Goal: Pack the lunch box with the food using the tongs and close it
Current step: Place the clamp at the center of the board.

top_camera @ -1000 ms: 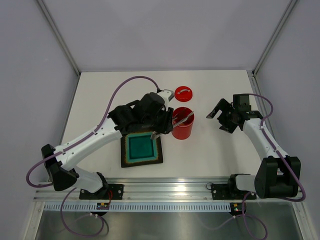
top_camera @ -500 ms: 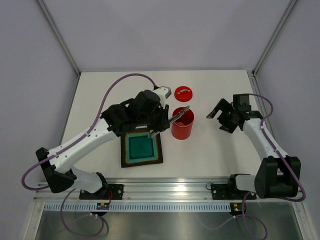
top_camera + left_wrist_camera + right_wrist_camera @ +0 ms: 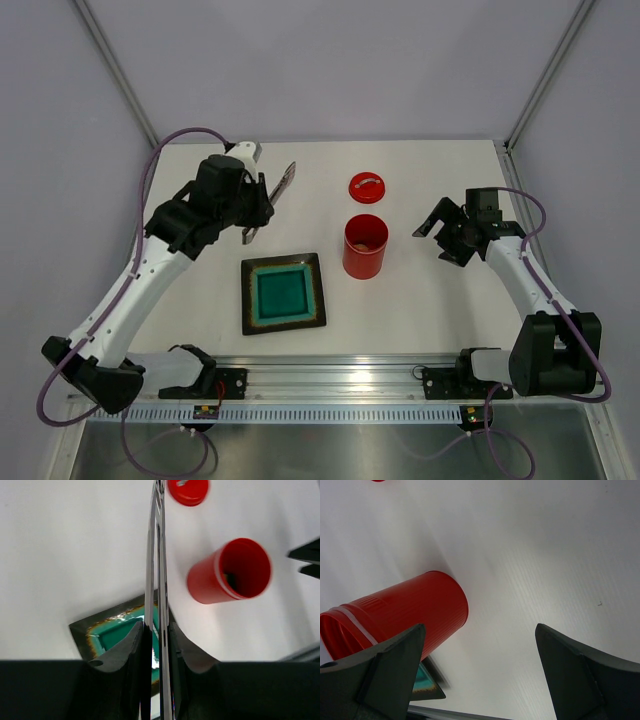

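1. Okay, nearest the arm bases: square dark plate [image 3: 283, 293] with a teal centre, flat on the white table [image 3: 200, 180].
2. Just right of the plate and slightly farther: lunch box [image 3: 365, 258], red, upright, lid off. Food [image 3: 365, 240] shows inside as beige-orange bits; the pieces are too small to tell apart.
3. Right of the lunch box, well apart: right gripper [image 3: 440, 232], fingers spread wide, holding nothing. Right wrist view has the red canister partly behind the left-hand finger but farther out, not touched.
4. Left side, farther back: left gripper [image 3: 252, 212] clenched on the tongs [image 3: 282, 183]. Left wrist view shows both fingers [image 3: 131, 642] pinching the two silver arms nearly together, tips pointing away from the arm, toward the lid.
5. Farthest: round red lid [image 3: 367, 186] with a small metal handle, flat on the table just behind the lunch box, not touching it.
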Action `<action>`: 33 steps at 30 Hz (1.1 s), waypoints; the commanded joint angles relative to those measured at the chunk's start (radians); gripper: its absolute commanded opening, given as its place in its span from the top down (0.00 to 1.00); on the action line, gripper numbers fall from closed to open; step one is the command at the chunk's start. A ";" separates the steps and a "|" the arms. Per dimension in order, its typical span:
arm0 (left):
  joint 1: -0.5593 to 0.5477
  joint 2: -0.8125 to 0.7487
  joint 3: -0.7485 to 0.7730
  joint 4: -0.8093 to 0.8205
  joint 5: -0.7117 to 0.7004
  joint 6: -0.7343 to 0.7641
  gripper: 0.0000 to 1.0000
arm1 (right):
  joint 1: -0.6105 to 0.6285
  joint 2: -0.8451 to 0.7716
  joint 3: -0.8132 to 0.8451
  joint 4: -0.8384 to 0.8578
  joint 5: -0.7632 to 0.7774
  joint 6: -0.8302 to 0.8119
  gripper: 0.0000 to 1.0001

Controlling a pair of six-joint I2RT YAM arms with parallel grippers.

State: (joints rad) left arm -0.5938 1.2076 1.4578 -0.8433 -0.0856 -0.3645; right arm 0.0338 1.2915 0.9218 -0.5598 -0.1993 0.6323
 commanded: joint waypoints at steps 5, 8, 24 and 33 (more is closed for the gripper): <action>0.211 0.098 -0.105 0.222 0.114 0.105 0.89 | 0.006 -0.017 0.035 -0.015 0.024 -0.022 0.01; 0.302 0.193 -0.106 0.280 0.199 0.067 0.87 | 0.006 -0.032 0.028 -0.014 0.035 -0.023 0.01; 0.391 0.532 -0.102 0.454 0.153 -0.011 0.68 | 0.008 -0.029 0.035 -0.023 0.038 -0.042 0.01; 0.394 0.629 -0.077 0.429 0.118 -0.002 0.41 | 0.006 -0.038 0.040 -0.045 0.055 -0.049 0.01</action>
State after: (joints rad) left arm -0.2047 1.8225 1.3506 -0.4583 0.0685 -0.3729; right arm 0.0345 1.2823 0.9222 -0.5846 -0.1642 0.5980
